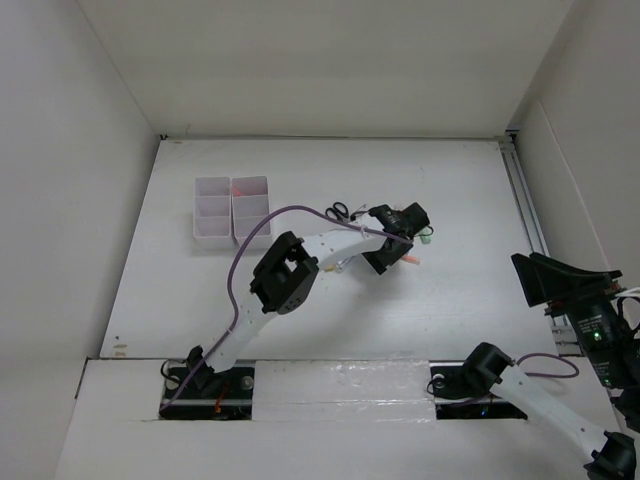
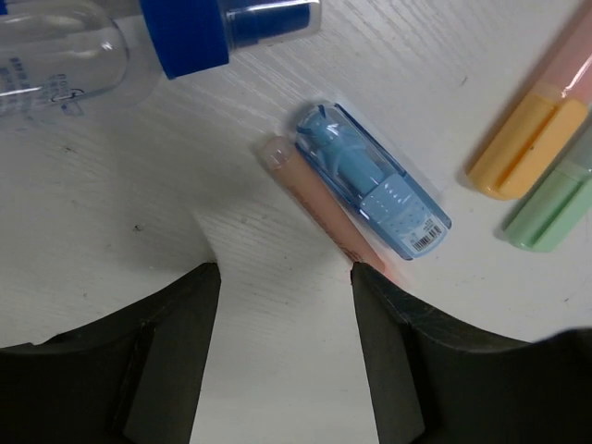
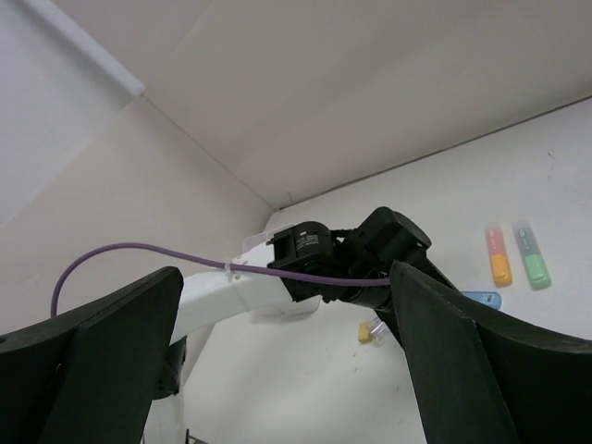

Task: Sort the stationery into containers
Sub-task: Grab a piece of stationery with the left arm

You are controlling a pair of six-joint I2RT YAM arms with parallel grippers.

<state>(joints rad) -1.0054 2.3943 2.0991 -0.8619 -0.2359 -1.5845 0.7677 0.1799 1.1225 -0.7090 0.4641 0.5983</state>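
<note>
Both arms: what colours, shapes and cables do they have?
The left arm has white links, black boxy joints and a loose purple cable. The right arm looks the same. The left end effector and the right end effector each show two matte black fingers.

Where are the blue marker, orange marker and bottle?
blue marker (image 2: 375, 180): left wrist view, mid-body.
orange marker (image 2: 529, 137): left wrist view, orange end.
bottle (image 2: 185, 37): left wrist view, blue cap.

White arm links (image 1: 335, 243), black joints (image 1: 285, 275), purple cable (image 1: 233, 270), black fingers (image 2: 102, 370)
</note>
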